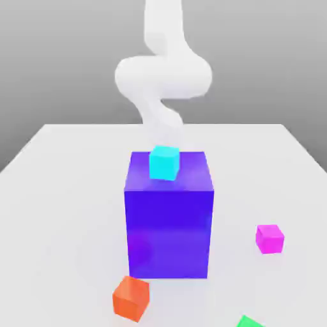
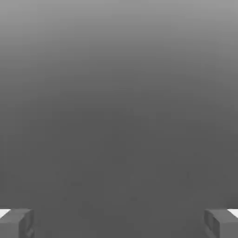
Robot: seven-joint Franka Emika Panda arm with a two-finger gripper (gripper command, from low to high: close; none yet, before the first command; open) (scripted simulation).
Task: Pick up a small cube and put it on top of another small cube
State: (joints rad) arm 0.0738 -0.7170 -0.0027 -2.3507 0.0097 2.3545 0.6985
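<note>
The small magenta-pink cube [image 1: 270, 238] rests on the white table [image 1: 64, 191] towards the exterior view's right, beside the big cube. My white arm [image 1: 163, 76] rises behind the big blue-purple cube [image 1: 169, 217], well away from the magenta cube. In the hand view my gripper [image 2: 119, 223] is open, its grey fingertips [image 2: 16, 222] far apart with nothing between them and only plain grey background beyond.
A small cyan cube [image 1: 164, 162] sits on top of the big blue-purple cube near its middle. A small orange cube [image 1: 131, 297] lies on the table near the front, and a green cube [image 1: 249, 322] peeks in at the front edge.
</note>
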